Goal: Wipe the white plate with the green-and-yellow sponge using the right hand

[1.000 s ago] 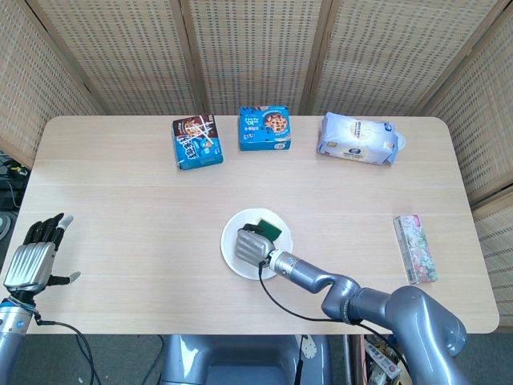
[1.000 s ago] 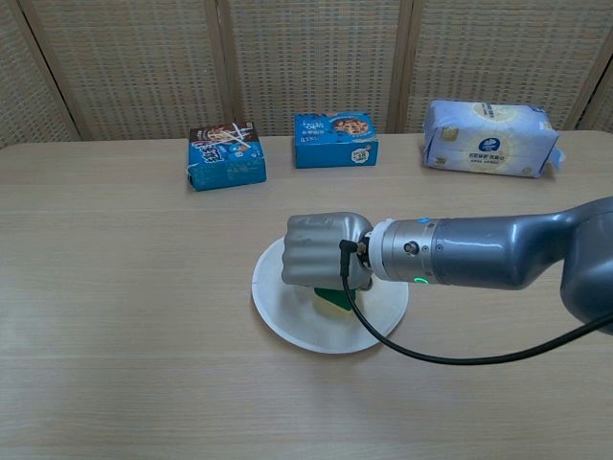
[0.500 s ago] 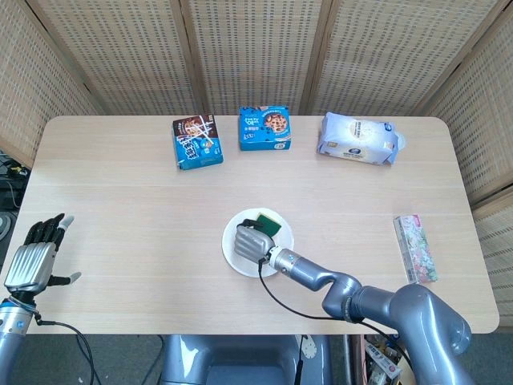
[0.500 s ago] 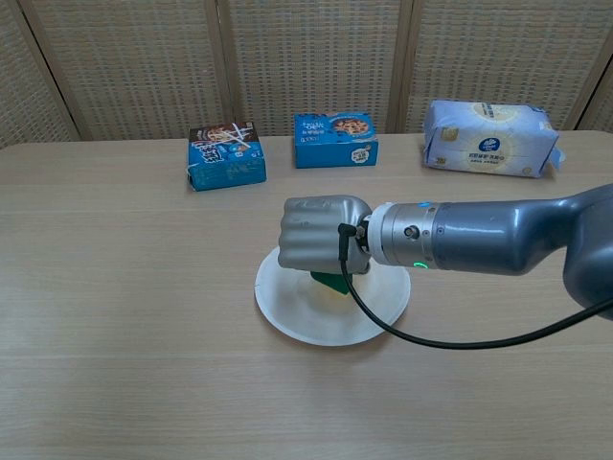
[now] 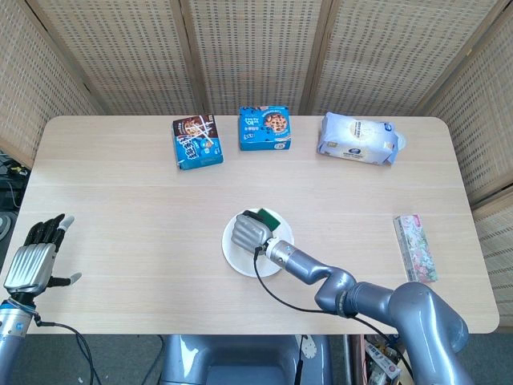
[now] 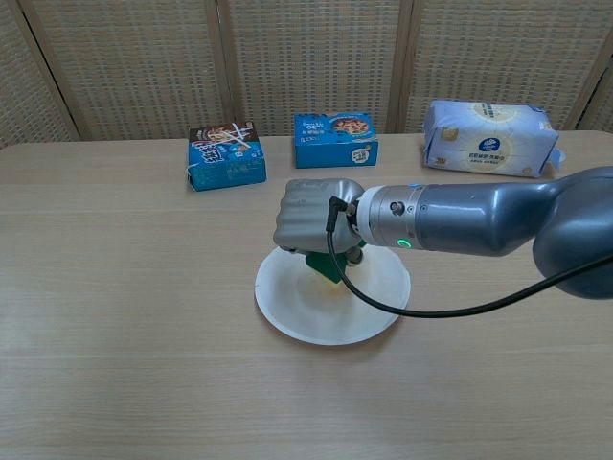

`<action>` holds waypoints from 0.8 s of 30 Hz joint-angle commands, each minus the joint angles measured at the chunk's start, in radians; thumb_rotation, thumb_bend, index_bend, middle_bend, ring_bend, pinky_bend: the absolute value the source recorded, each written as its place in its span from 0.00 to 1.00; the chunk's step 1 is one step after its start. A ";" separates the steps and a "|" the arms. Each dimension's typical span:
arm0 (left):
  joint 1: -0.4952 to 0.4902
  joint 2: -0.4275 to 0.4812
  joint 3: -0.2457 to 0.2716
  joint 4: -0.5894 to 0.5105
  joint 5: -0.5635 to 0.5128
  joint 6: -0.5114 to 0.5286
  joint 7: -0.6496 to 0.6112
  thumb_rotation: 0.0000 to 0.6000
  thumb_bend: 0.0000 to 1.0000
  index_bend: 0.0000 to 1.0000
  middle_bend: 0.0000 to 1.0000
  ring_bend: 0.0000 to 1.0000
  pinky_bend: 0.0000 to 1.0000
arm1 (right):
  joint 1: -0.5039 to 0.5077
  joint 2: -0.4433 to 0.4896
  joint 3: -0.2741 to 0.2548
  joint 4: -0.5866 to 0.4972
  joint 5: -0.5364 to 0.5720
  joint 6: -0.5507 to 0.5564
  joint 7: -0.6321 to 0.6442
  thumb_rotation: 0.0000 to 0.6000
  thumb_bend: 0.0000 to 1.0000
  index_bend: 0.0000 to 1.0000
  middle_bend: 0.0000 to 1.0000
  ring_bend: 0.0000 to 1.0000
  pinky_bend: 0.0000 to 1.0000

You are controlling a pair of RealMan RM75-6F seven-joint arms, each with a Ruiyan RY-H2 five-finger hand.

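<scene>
Right robot hand (image 6: 311, 216): fisted around sponge (image 6: 322, 264); I am pressing flat, sweeping across plate (image 6: 297, 309), reaching back rim.

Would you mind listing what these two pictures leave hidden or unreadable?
- Sponge: mostly covered by the right hand in both views; whether it touches the plate is unclear.
- Right hand's fingers: curled underneath, so the grip is not visible.
- Left hand: head view only, outside the chest view.
- Small print on the boxes: too small to read.
- Flowered packet: head view only, contents unknown.
</scene>
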 commanded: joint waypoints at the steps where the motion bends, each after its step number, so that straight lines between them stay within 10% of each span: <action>1: -0.002 0.000 -0.001 0.003 -0.004 -0.005 -0.002 1.00 0.00 0.00 0.00 0.00 0.00 | 0.003 -0.033 -0.024 0.050 -0.008 -0.013 0.004 1.00 0.53 0.63 0.56 0.46 0.72; 24: -0.004 -0.002 -0.002 0.006 -0.012 -0.011 -0.003 1.00 0.00 0.00 0.00 0.00 0.00 | -0.021 -0.099 -0.070 0.134 -0.010 -0.033 -0.043 1.00 0.53 0.64 0.56 0.46 0.72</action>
